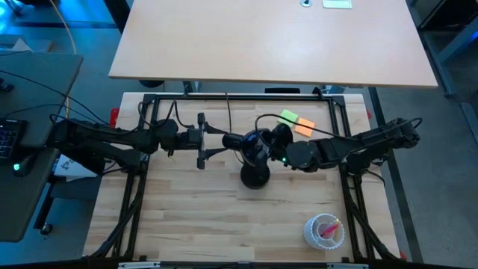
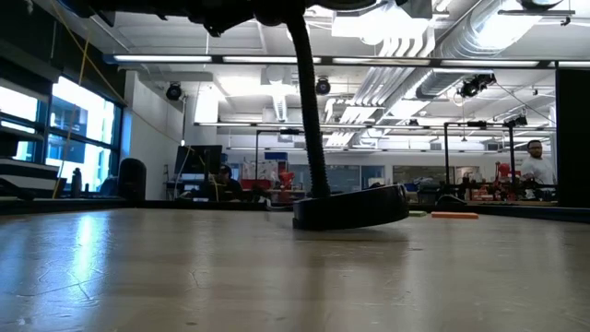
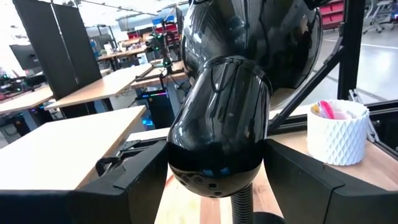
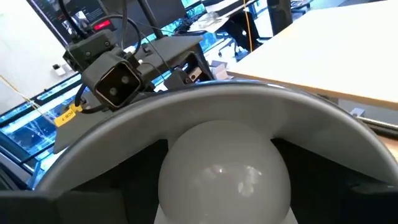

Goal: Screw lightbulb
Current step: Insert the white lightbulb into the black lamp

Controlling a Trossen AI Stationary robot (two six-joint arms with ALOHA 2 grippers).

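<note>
A black desk lamp stands mid-table on its round base (image 1: 254, 178) (image 2: 350, 210), with its gooseneck (image 2: 309, 111) rising to the glossy lamp head (image 1: 252, 142) (image 3: 249, 74). My left gripper (image 1: 222, 141) (image 3: 214, 183) reaches in level from the left and is shut on the head's rear. The white frosted lightbulb (image 4: 224, 174) sits inside the shade's pale rim (image 4: 217, 99). My right gripper (image 1: 275, 146) is at the shade's mouth from the right, around the bulb. The bulb's screw base is hidden. My left gripper pinches the lamp head's narrow rear cap (image 3: 214, 165) between its two fingers (image 3: 134, 186), one on each side. The fingers come level from the table's left. The head stays high above the table on its gooseneck.
A white ribbed cup (image 1: 323, 230) (image 3: 339, 130) with pink contents stands near the front right. Green and orange sticky notes (image 1: 297, 122) lie behind the lamp. A black frame (image 1: 149, 101) runs round the table, and a second tabletop (image 1: 269, 37) lies beyond. People (image 2: 535, 161) show in the room behind.
</note>
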